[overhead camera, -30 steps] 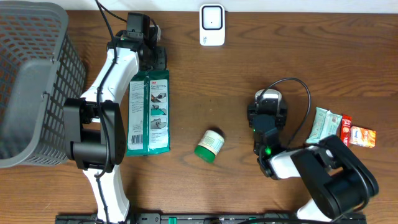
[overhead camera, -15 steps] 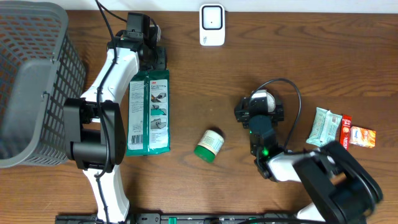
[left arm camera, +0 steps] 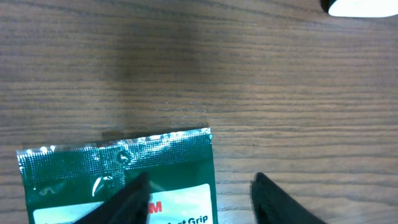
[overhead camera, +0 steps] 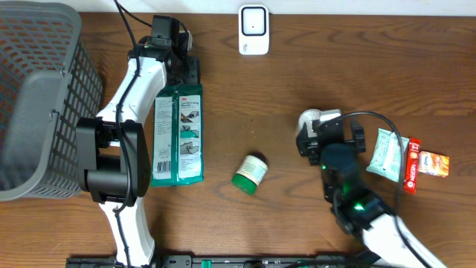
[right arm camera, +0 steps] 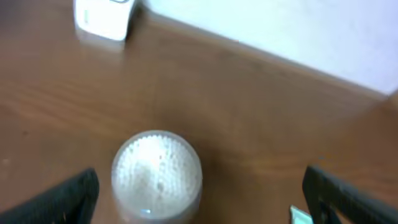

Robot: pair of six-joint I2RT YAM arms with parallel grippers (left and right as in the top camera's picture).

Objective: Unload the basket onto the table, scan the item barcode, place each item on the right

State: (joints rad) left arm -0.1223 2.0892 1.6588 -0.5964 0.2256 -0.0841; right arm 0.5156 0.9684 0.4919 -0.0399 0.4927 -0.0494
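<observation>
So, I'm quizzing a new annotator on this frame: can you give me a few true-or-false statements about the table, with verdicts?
1. The green foil pouch lies flat on the wooden table. True.
2. The small green-lidded jar sits inside the grey mesh basket. False: the jar lies on the table, between the arms.
3. The right end effector is clamped on the white round-topped container. False: its fingers stand wide apart on either side of it.
4. The white rectangular scanner sits at the table's far edge. True.

Green-and-white pouch (overhead camera: 177, 134), green-and-cream jar (overhead camera: 250, 174), white scanner (overhead camera: 253, 30), grey mesh basket (overhead camera: 44, 97), brown wood-grain table (overhead camera: 312, 67)
</observation>
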